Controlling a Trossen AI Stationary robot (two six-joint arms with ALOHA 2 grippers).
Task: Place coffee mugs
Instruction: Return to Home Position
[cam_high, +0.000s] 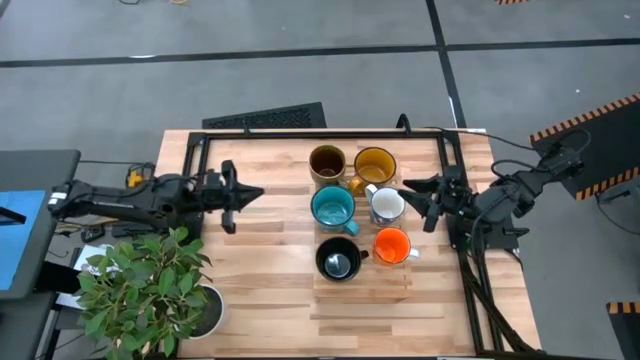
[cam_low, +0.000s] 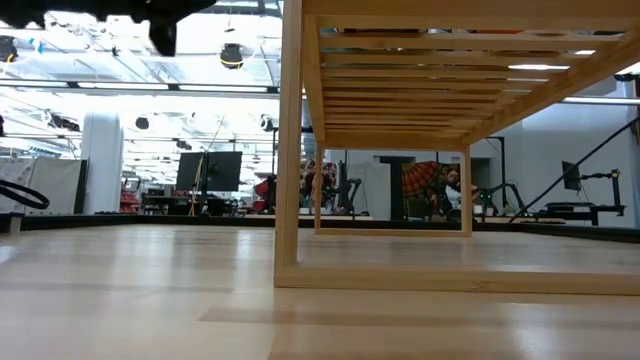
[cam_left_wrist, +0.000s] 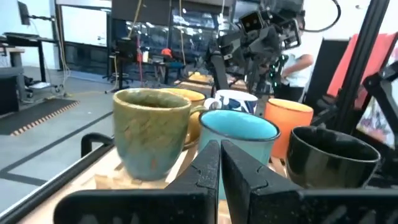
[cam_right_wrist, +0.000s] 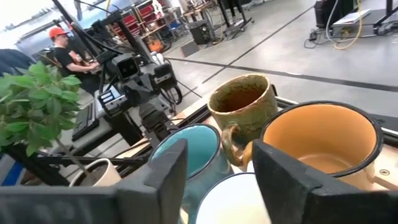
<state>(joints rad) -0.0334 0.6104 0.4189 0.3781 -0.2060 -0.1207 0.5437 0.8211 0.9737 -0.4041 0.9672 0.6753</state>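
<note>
Ceramic coffee mugs (cam_high: 333, 207) are flanked: the right pincer (cam_high: 413, 198), spread wide, empty, is positioned nearer than the left pincer (cam_high: 255, 194), pinched narrow.

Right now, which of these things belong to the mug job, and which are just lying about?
Job: brown mug, mustard-yellow mug, teal mug, white mug, orange mug, black mug, all on the wooden shelf; left gripper, right gripper.
Lying about: potted plant, keyboard.

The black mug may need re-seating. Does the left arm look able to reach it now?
Probably yes: the black mug stands at the group's edge facing that arm, only bare table between it and the left tool.
</note>
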